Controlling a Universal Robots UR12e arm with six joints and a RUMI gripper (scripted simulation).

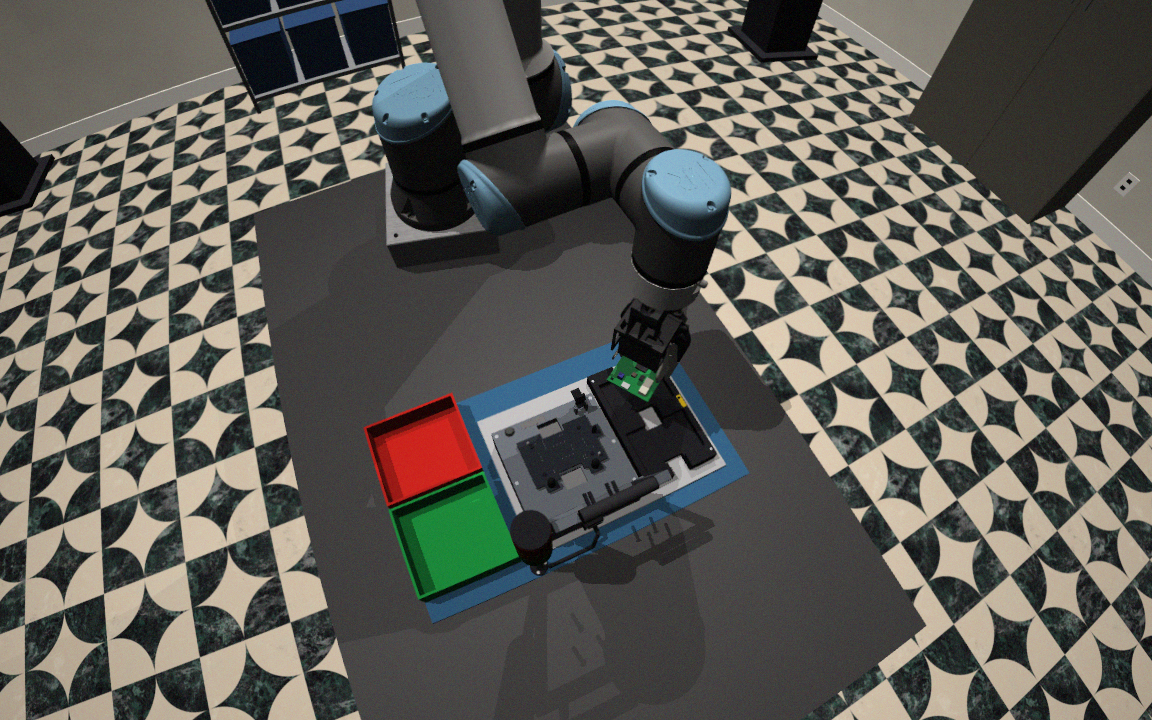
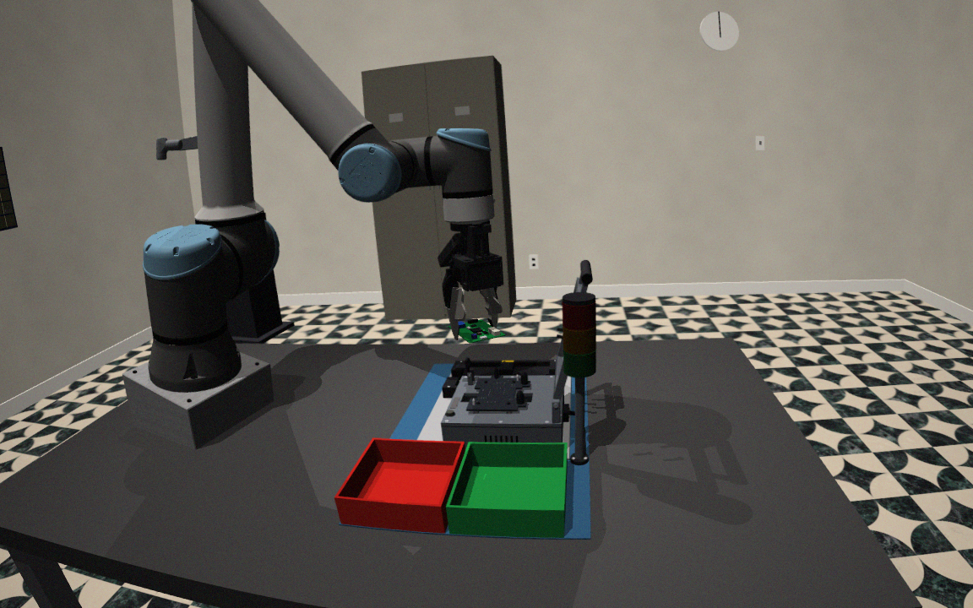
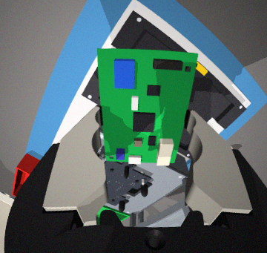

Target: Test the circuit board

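Note:
My gripper (image 1: 642, 364) (image 2: 478, 326) (image 3: 143, 108) is shut on the green circuit board (image 1: 629, 379) (image 2: 477, 333) (image 3: 172, 93), gripping its two long edges. The board is component side up, above the black tray (image 1: 696, 440) (image 3: 127, 28). Its cream-white connector (image 3: 165, 152) is at the edge nearest the wrist camera's mount, on the tester side. The grey tester (image 1: 506, 454) (image 2: 467, 431) (image 3: 168, 184) is open, its dark bed (image 1: 562, 447) (image 3: 127, 171) bare, with short black posts (image 1: 551, 483). Its lid stands raised with a black handle (image 1: 620, 501) (image 2: 585, 272). The signal light (image 1: 531, 535) (image 2: 579, 333) looks unlit.
The red bin (image 1: 423, 447) (image 2: 407, 484) and green bin (image 1: 455, 537) (image 2: 508, 484) are side by side beyond the tester from the tray. The signal light's pole (image 2: 579, 415) stands beside the green bin. The raised lid and handle rise along the tester's side away from the robot base.

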